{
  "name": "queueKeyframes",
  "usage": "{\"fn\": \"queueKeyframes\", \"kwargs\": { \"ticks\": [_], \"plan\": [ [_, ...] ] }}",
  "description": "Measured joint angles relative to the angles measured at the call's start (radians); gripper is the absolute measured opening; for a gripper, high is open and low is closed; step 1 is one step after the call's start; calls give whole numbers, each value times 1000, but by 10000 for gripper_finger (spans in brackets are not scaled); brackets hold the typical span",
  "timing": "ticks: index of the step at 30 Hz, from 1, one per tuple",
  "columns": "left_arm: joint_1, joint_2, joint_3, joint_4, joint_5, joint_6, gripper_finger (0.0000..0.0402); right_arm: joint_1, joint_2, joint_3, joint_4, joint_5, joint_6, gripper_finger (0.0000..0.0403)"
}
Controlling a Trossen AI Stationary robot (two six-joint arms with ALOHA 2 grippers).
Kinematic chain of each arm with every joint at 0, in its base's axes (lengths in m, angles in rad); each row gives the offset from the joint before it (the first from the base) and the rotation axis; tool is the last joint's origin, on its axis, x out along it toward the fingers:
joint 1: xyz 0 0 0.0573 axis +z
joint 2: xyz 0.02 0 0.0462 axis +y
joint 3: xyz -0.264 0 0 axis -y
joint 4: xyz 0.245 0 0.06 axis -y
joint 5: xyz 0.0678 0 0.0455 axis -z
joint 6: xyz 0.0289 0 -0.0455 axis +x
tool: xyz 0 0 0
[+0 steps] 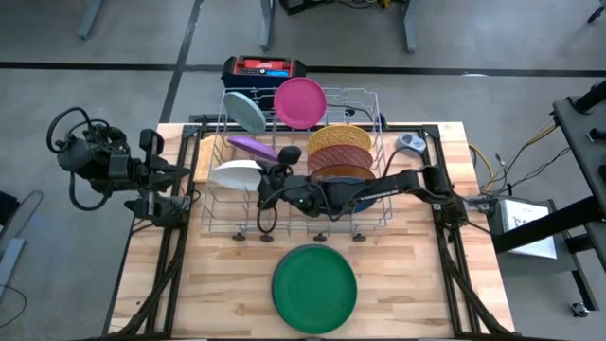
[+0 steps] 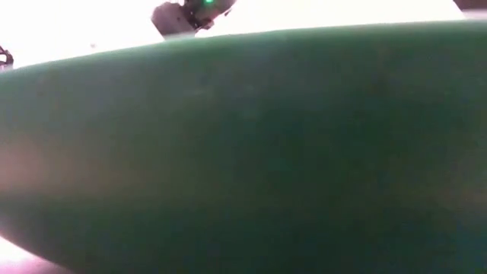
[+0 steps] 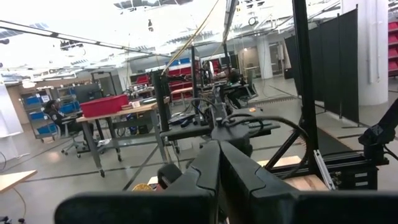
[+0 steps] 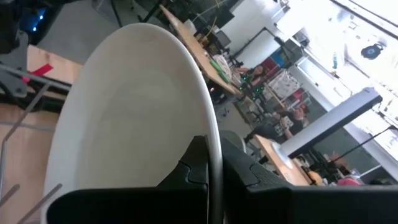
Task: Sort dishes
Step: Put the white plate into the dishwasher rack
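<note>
The white plate point(image 4: 130, 118) was pinched at its rim by the right end effector point(image 1: 268, 180) inside the rack point(image 1: 369, 220); the left end effector point(image 1: 186, 182) was parked shut, empty, at the table point(image 1: 417, 284) edge.

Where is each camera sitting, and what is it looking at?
High view: above the table, looking straight down; shows both arms, the dish rack and the green plate.
Low view: at table height; the green plate fills it, with a bit of an arm above.
Left wrist view: on the left arm, facing the room past the shut left claw.
Right wrist view: on the right arm, showing the right claw gripping the white plate.
Shared: high and right wrist views both show the white plate.
</note>
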Motion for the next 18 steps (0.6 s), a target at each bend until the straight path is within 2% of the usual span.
{"fn": "queueKeyframes", "kwargs": {
  "ticks": [6,18],
  "plan": [
    [0,0,0,-6,0,0,0,1,18,0,-50,0,36,4],
    [0,2,-1,-9,0,-7,0,0,24,0,-115,13,152,65]
  ]
}}
